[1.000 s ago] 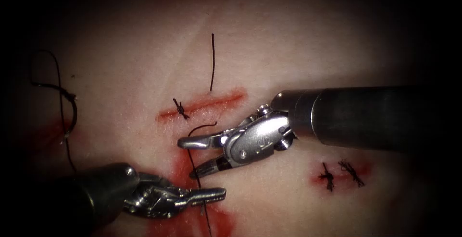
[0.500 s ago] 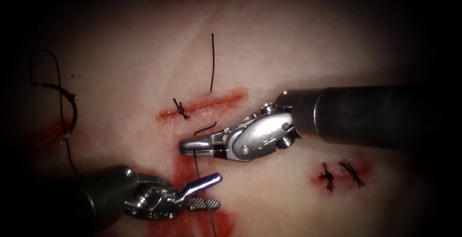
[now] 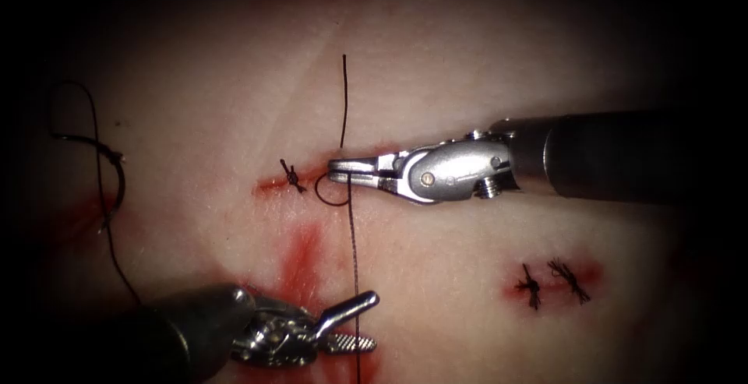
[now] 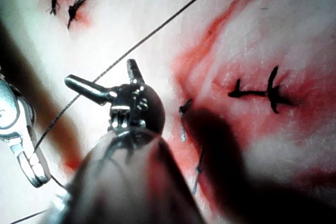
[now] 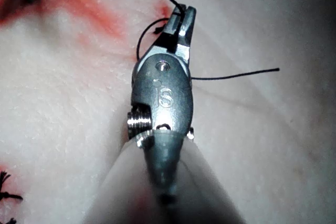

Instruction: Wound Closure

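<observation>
Pale tissue (image 3: 467, 65) (red-stained), right tool (image 3: 336, 169) gripping thread (image 3: 352, 228)

The light falls brightest in the middle of the scene. Toward the top and sides it fades off into deep, unbroken black.

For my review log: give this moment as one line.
right gripper: shut on thread at cut | left gripper: open, holds nothing | needle: lies on tissue, left of cut
</observation>
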Robot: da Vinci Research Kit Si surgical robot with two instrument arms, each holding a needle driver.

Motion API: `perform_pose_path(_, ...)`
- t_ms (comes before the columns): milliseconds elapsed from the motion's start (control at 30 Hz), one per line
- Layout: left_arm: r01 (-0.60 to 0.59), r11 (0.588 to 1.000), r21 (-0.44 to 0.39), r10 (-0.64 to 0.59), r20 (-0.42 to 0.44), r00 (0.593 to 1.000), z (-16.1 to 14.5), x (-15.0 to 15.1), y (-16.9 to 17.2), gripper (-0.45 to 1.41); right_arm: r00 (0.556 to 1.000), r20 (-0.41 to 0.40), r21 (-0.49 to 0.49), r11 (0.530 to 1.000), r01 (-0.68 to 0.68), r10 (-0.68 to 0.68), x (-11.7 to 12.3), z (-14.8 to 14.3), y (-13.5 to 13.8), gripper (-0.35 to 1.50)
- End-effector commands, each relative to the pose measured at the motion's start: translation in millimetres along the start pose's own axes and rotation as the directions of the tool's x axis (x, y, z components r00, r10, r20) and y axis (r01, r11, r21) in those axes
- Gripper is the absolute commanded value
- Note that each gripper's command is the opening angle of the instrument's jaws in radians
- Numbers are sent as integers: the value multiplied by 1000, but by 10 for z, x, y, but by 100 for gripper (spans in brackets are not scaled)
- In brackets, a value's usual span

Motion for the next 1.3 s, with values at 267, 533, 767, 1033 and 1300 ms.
perform_pose_path(267, -8, 1000, -3, 8, -15, 1000, 12, 3, 11, 86, 999, 38, -42, 999, -16, 18, -28, 5, 7, -35)
perform_pose_path(533, -1, 1000, -5, 1, -25, 1000, 10, 14, 12, 81, 999, 48, -51, 999, -12, 14, -39, 5, 8, -35)
perform_pose_path(767, -23, 1000, -6, 23, -37, 999, 1, 15, 4, 81, 999, 50, -53, 999, -10, 12, -39, 5, 6, -35)
perform_pose_path(1033, -25, 1000, -6, 25, -27, 999, -2, 11, 6, 74, 999, 50, -53, 999, -10, 13, -38, 6, 5, -35)
perform_pose_path(1300, -42, 999, -31, 41, -21, 999, -4, 13, 15, -45, 999, 50, -53, 999, -10, 13, -38, 6, 4, -35)
